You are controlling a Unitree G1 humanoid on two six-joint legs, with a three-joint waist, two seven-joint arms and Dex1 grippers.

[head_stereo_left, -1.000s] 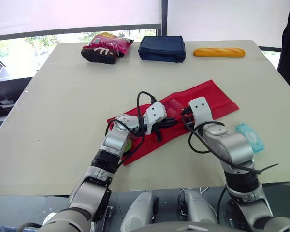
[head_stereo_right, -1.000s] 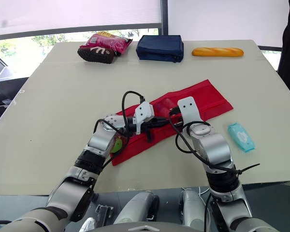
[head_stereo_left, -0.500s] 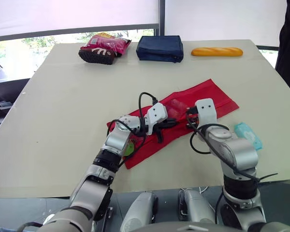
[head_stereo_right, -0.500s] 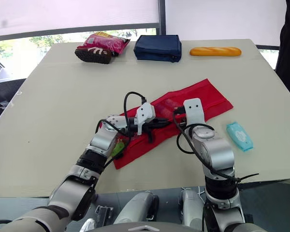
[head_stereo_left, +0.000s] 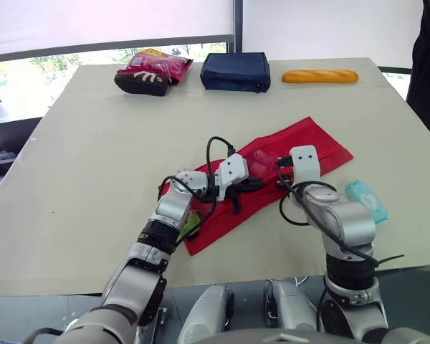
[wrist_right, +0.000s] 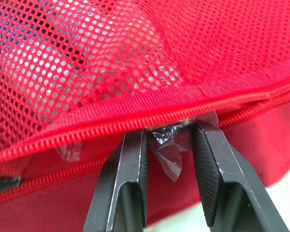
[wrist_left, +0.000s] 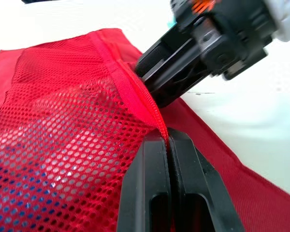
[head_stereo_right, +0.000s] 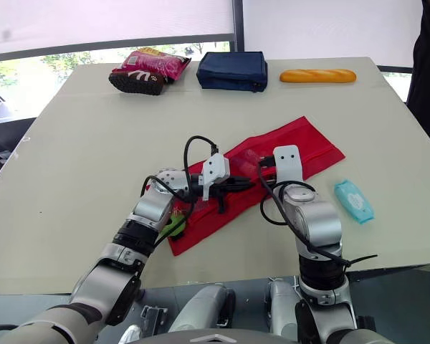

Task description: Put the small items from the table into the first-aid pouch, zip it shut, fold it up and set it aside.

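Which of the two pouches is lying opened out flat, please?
The red pouch, spread flat near the robot; the navy pouch sits closed and bulky at the far edge.

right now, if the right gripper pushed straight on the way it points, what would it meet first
The right gripper likely meets the crinkled clear plastic scrap just ahead, then at once the zipper band of the red mesh first-aid pouch.

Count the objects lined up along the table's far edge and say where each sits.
3: a snack bag at the left, a navy pouch in the middle, and a bread roll at the right. None seems hidden.
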